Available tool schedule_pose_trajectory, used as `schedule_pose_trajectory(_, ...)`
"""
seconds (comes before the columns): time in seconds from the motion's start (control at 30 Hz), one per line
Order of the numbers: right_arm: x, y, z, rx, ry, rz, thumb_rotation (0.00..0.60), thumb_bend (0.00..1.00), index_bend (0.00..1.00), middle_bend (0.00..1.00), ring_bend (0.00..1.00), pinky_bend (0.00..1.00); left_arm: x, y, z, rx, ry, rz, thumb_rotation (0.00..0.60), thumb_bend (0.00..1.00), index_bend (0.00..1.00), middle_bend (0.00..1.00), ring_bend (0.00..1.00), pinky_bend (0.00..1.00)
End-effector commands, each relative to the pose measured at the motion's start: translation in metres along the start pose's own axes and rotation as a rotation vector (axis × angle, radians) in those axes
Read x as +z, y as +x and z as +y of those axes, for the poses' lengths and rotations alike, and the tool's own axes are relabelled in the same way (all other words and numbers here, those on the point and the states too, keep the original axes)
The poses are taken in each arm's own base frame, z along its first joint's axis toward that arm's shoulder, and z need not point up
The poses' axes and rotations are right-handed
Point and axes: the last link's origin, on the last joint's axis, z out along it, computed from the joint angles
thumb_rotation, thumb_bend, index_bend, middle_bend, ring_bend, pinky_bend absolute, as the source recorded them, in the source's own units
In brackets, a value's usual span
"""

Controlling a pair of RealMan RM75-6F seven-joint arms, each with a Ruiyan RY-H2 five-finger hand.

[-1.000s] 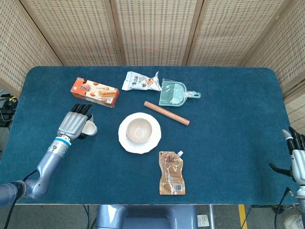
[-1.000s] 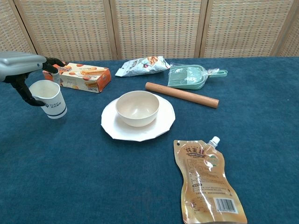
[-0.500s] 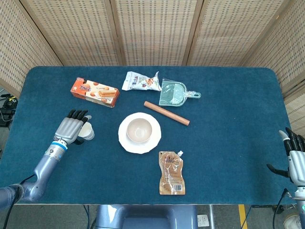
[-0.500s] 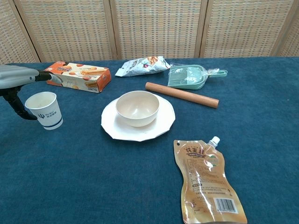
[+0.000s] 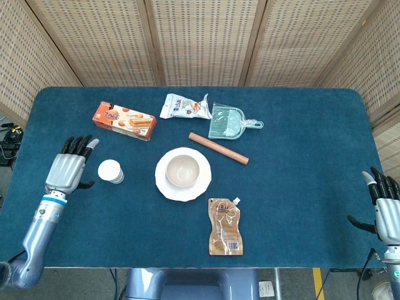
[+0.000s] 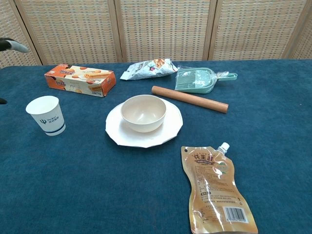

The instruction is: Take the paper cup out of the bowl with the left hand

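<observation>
One white paper cup (image 5: 110, 171) upright beside round bowl (image 5: 182, 171), left robot hand (image 5: 67, 167) spread, empty.

The paper cup (image 5: 110, 171) is seen upright on the counter (image 5: 300, 125), apart from the bowl (image 5: 182, 171). The left robot hand (image 5: 66, 170) is held spread beside it, untouching.
</observation>
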Motion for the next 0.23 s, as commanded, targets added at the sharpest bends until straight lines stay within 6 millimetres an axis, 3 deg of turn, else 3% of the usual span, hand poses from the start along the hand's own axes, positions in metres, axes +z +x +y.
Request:
schedule_pose_trajectory(0.03,0.001,-0.003,-0.001,-0.004,0.006,-0.008,0.6,0.13,0.02,0.0,0.0,0.0,-0.044,-0.007,-0.016,-0.015,0.062,0.057,0.6,0.13,0.0,0.0,0.0,0.0)
schedule_pose_trajectory(0.23,-0.002,-0.013,-0.009,-0.021,0.037,-0.044,0.6,0.13,0.02,0.0,0.0,0.0,-0.102,-0.017,-0.045,-0.007,0.155,0.092,0.6,0.13,0.0,0.0,0.0,0.0)
